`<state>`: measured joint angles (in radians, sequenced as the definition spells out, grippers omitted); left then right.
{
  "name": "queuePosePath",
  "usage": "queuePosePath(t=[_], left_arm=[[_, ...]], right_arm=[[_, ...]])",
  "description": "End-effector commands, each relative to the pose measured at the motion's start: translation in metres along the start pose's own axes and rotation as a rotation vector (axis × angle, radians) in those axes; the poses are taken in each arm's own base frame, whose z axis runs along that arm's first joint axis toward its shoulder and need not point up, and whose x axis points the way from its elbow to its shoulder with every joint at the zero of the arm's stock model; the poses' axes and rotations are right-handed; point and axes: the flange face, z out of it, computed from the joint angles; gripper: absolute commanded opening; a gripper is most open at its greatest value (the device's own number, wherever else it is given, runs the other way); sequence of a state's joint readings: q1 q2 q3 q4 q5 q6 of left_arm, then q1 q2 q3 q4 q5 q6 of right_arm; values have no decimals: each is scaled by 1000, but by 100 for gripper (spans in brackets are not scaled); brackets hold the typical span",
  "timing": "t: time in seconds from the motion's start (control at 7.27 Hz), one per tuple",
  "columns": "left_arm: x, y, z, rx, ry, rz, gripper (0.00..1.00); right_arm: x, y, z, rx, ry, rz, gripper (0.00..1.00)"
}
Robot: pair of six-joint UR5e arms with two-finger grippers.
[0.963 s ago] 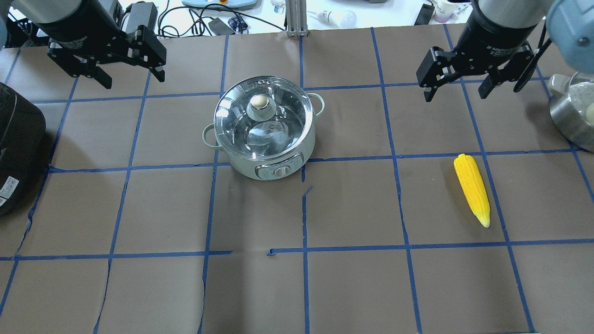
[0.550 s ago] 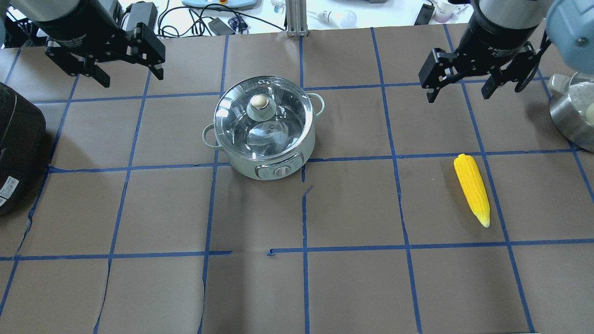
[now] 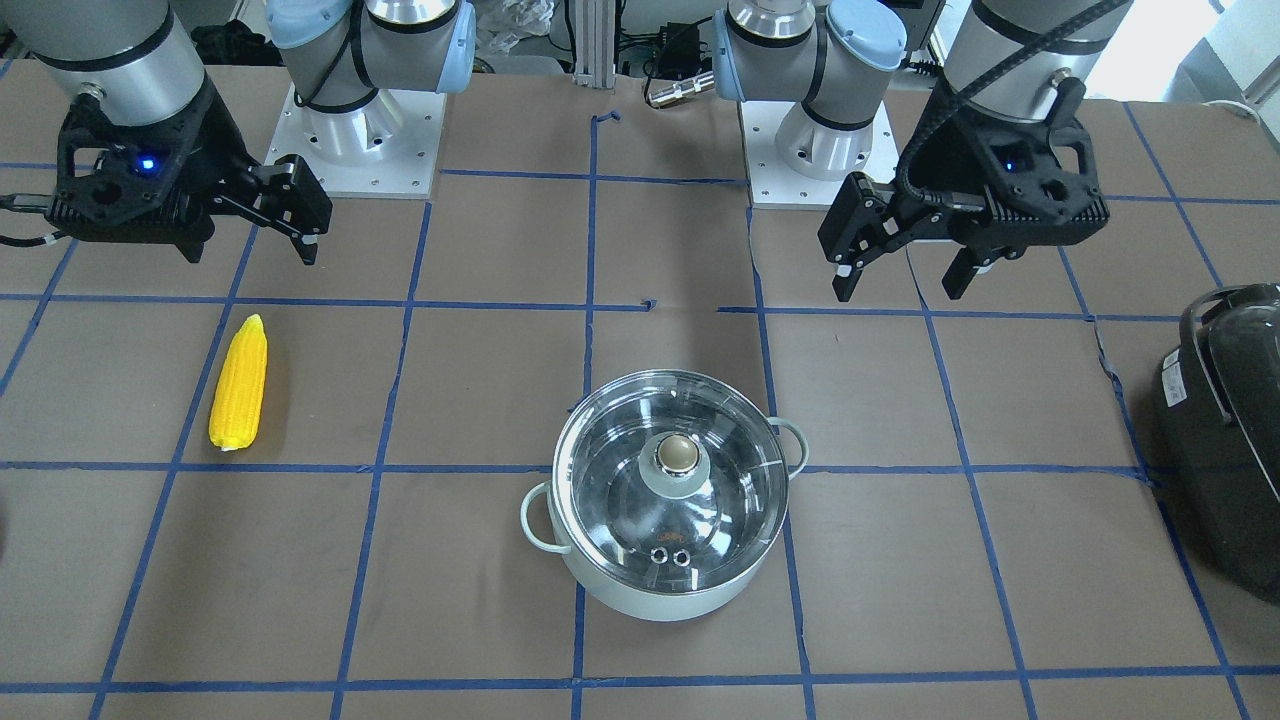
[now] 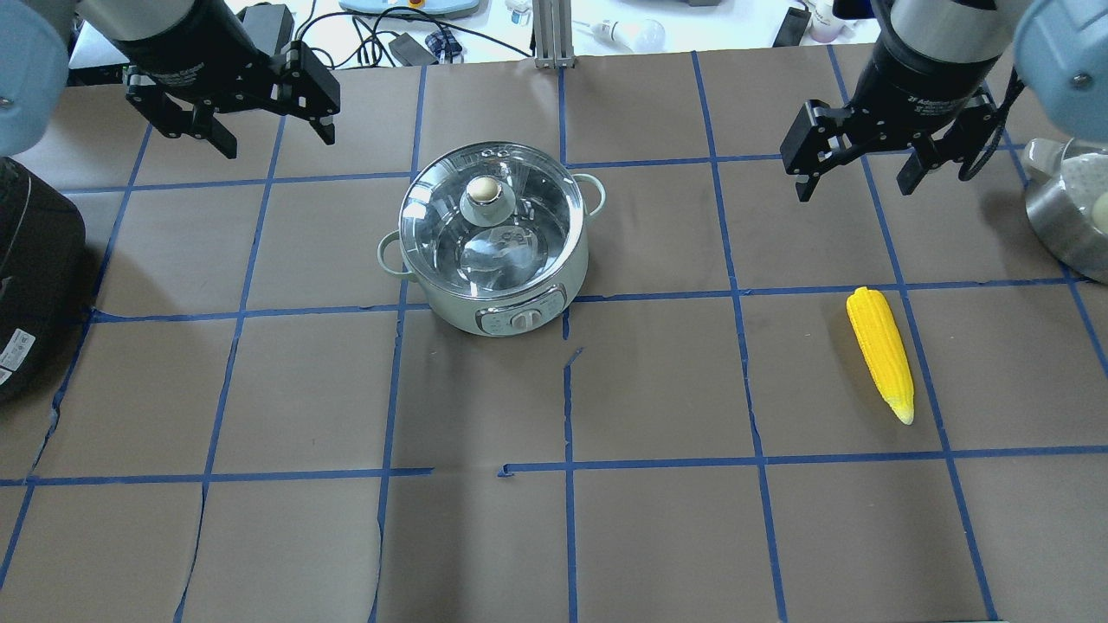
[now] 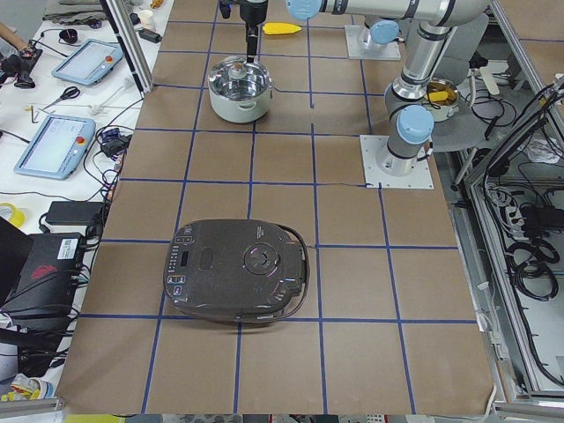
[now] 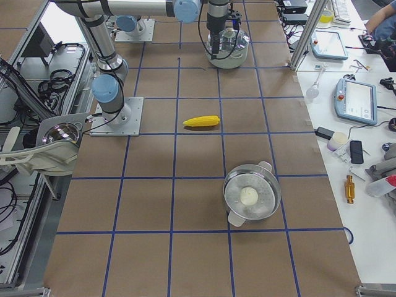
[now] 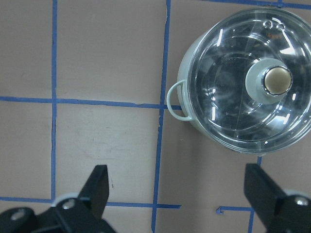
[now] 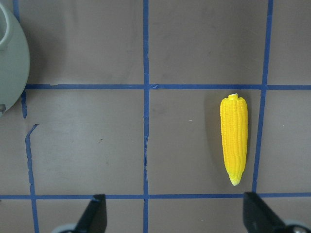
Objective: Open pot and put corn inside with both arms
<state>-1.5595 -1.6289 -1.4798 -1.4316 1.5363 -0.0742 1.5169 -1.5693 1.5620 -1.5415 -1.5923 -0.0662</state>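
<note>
The pale mint-green pot (image 4: 459,316) stands closed near the table's middle, its clear glass lid (image 4: 519,251) on and the pale knob (image 4: 485,188) upright. It also shows in the front view (image 3: 660,600) and the left wrist view (image 7: 194,124). The yellow corn (image 4: 881,350) lies flat on the right side, tapered end toward the front edge; it also shows in the front view (image 3: 240,383) and the right wrist view (image 8: 234,141). My left gripper (image 4: 277,140) is open and empty, above the table behind and left of the pot. My right gripper (image 4: 855,189) is open and empty, above the table behind the corn.
A large black appliance (image 4: 35,268) sits at the left edge. A second steel pot (image 4: 1069,225) stands at the right edge, close to my right arm. Blue tape lines grid the brown table cover. Cables and devices lie beyond the far edge.
My left gripper has moved right, toward the pot, and slightly farther back. My right gripper has barely shifted. Pot and corn have not moved.
</note>
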Motion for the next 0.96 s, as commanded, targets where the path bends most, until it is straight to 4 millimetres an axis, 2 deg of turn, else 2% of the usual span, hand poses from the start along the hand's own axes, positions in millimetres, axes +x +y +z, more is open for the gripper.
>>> queuePosePath(t=[0.0, 0.14, 0.28, 0.41, 0.55, 0.69, 0.83], left_arm=[[49, -35, 66, 44, 28, 68, 98], [73, -48, 98, 17, 30, 81, 98], [93, -58, 117, 0, 36, 85, 98], [125, -49, 133, -25, 29, 120, 98], [128, -48, 139, -38, 27, 119, 99], [128, -49, 144, -46, 30, 114, 100], [130, -46, 149, -61, 24, 114, 100]], right_arm=[[2, 0, 8, -4, 0, 6, 100], [15, -5, 17, -21, -9, 18, 100], [41, -15, 26, -13, -19, 67, 100], [66, -21, 46, -12, -24, 54, 98], [79, -21, 79, 12, -13, -14, 91], [97, -17, 120, 61, 0, -96, 96], [127, 0, 171, 85, 6, -89, 100]])
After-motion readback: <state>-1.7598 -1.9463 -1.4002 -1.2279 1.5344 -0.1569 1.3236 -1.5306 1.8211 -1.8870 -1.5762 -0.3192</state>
